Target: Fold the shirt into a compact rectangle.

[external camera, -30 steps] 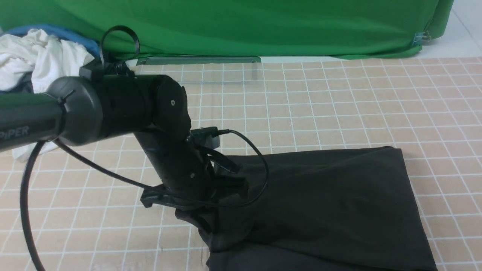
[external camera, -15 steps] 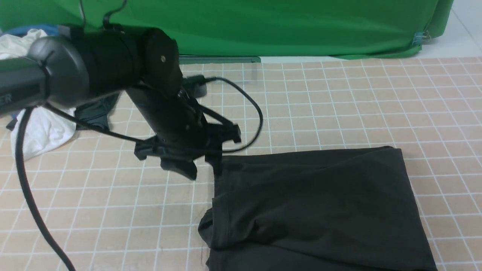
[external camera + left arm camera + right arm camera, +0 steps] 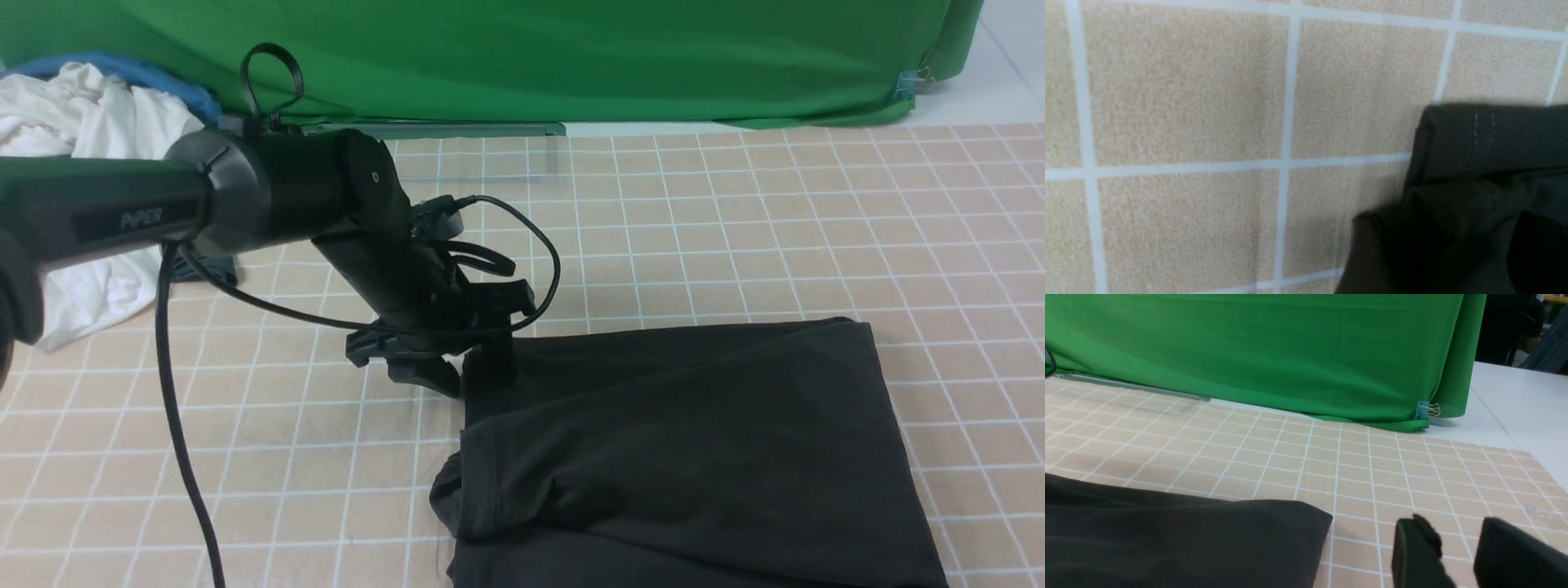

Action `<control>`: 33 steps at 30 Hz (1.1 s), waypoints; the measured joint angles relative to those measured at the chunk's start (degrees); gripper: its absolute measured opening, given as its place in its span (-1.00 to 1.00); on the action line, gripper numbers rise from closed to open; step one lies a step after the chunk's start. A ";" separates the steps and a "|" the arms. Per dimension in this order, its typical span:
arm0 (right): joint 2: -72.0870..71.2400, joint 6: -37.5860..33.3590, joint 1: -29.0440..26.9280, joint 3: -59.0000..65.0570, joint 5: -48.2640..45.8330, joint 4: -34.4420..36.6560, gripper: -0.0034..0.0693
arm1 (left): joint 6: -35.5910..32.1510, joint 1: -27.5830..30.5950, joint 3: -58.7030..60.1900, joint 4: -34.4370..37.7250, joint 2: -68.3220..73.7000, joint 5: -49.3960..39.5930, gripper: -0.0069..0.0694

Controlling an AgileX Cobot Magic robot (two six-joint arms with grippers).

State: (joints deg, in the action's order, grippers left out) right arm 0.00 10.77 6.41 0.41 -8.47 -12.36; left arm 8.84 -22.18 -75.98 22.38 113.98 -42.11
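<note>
Folded shirt (image 3: pixel 694 441) on the gridded mat (image 3: pixel 735 229)
Left gripper (image 3: pixel 465 371) spread at the shirt's far-left corner, apparently pinching nothing; right gripper (image 3: pixel 1457 555) parted, empty, beside its right edge.

You see the shirt (image 3: pixel 694 441) lying flat on the table, on your right side near the front. It is black and folded over into a wide, rough block. No print shows. Its far edge is nearly straight. Its left edge has a stitched hem, and the near left corner bunches up in a soft lump with small wrinkles.
</note>
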 joint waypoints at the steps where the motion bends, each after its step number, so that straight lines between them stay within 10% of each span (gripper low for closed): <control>1: 0.00 0.00 0.00 0.00 0.00 0.00 -0.23 | 0.01 0.00 0.00 -0.07 0.00 0.18 0.27; 11: 0.00 0.00 0.00 0.00 0.00 0.00 -0.23 | -1.19 0.67 -0.21 -0.05 0.76 1.56 -0.71; 33: 0.00 0.00 0.00 0.00 0.00 0.00 -0.23 | -6.50 6.25 -7.45 -8.81 1.51 -0.52 -0.74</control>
State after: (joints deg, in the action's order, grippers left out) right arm 0.00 10.77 6.41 0.41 -8.47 -12.36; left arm 2.34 -15.93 -83.43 13.57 115.48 -42.63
